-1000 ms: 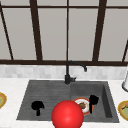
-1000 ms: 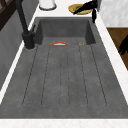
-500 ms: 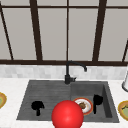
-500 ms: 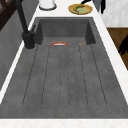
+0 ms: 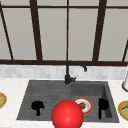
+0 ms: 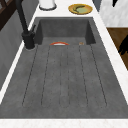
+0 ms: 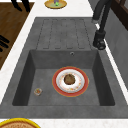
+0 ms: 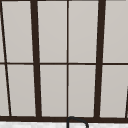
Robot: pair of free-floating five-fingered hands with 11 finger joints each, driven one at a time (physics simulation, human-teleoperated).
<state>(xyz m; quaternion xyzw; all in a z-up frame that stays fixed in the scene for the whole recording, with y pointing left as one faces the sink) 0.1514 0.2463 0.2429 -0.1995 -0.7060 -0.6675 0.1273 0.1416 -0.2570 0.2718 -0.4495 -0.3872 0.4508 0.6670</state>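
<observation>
Nothing is grasped at this moment, so I judge the work to be at a hovering stage. The right hand (image 5: 102, 105) hangs released, fingers pointing down, in front of the counter, just at 3 o'clock of the red-rimmed plate (image 5: 83, 105) and apart from it. The left hand (image 5: 37, 106) floats in front of the counter, well off at 9 o'clock of the plate. Whether it is released or clenched I cannot tell. The plate lies flat on the basin floor with a brown lump of food (image 7: 69, 79) at its middle. Taking it would call for a descent into the basin and a grip on the rim, as the steep basin wall is close to that hand. A small food scrap (image 7: 38, 91) lies on the basin floor at 8 o'clock of the plate in the right side view. A red ball (image 5: 67, 115) covers the plate's edge at 8 o'clock in the front view, and the black faucet (image 5: 68, 72) stands at 11 o'clock. On the table (image 5: 15, 90) sit a yellow bowl (image 5: 123, 110) at 3 o'clock, another yellow dish (image 5: 1, 100) at 9 o'clock, and a white container (image 5: 125, 83) at 2 o'clock.
</observation>
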